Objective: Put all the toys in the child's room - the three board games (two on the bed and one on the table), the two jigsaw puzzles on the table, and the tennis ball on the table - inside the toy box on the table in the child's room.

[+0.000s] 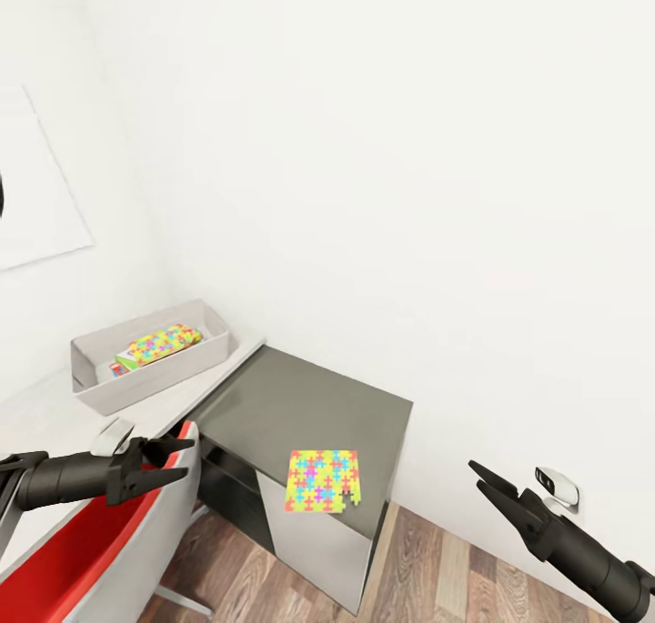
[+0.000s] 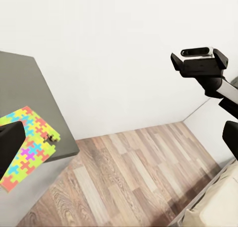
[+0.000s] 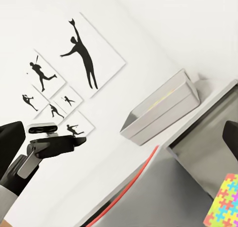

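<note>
One puzzle (image 1: 322, 481) lies flat on the dark end of the table (image 1: 300, 405), close to its front edge, ahead of and between the two pincers; part of it seems to overhang that edge, judging from the left wrist view (image 2: 27, 147). The left pincer (image 1: 178, 456) hangs low over a red-and-grey chair (image 1: 100, 541), with its fingers spread apart and nothing between them, the puzzle off to its right and slightly beyond. The right pincer (image 1: 480, 477) sits out over the wooden floor (image 1: 473, 568), well apart from the table; its fingers are spread wide apart and carry nothing. The toy box (image 1: 86, 368) stands on the light part of the table beyond the left pincer, near the wall, and already holds another puzzle (image 1: 164, 342) lying on what looks like a game box. No tennis ball is visible. The likely next job is lifting the remaining sheet, and that is where trouble waits: it is thin and flat, so fingers coming straight down may slide over it without gripping, and a sideways nudge could push it off the near edge onto the floor. Reaching across with the left arm also risks catching the chair back.
</note>
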Robot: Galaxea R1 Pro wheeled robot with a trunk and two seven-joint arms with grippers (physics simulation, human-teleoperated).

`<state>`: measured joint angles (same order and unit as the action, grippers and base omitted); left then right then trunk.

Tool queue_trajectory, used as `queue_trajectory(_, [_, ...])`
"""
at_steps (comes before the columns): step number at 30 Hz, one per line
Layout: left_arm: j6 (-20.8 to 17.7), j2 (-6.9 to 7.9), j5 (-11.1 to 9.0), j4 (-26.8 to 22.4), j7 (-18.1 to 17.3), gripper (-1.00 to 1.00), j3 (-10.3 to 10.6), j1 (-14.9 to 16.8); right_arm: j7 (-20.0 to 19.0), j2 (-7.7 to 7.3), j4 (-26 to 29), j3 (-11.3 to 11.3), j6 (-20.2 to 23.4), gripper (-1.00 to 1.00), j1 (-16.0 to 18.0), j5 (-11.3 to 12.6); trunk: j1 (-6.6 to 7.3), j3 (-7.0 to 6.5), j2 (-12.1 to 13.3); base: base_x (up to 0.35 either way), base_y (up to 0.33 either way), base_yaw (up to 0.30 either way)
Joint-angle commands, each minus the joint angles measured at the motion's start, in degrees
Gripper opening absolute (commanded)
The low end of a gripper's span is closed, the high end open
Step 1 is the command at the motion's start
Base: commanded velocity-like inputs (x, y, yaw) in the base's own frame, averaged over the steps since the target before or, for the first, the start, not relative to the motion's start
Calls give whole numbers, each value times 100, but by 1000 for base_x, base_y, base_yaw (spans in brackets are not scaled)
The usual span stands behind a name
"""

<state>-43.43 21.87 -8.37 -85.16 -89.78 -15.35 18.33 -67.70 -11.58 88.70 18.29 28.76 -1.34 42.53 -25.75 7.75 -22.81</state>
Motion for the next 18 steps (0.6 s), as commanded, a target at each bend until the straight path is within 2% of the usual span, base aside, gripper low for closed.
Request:
queue_trajectory(1, [-61, 2, 2, -1, -22, 100, 0, 4, 2, -2, 3, -1, 53, 100, 1, 36, -3, 11, -11, -10, 39, 0])
queue_trajectory(10, [-61, 4, 2, -1, -22, 100, -3, 4, 26, -2, -6, -2, 92, 100, 2, 38, -3, 11, -11, -2, 92, 0])
queue_trajectory(18, [-61, 2, 2, -1, -22, 100, -3, 4, 69, 1, -27, -1, 106, 100, 2, 50, -3, 11, -11, 0, 20, 0])
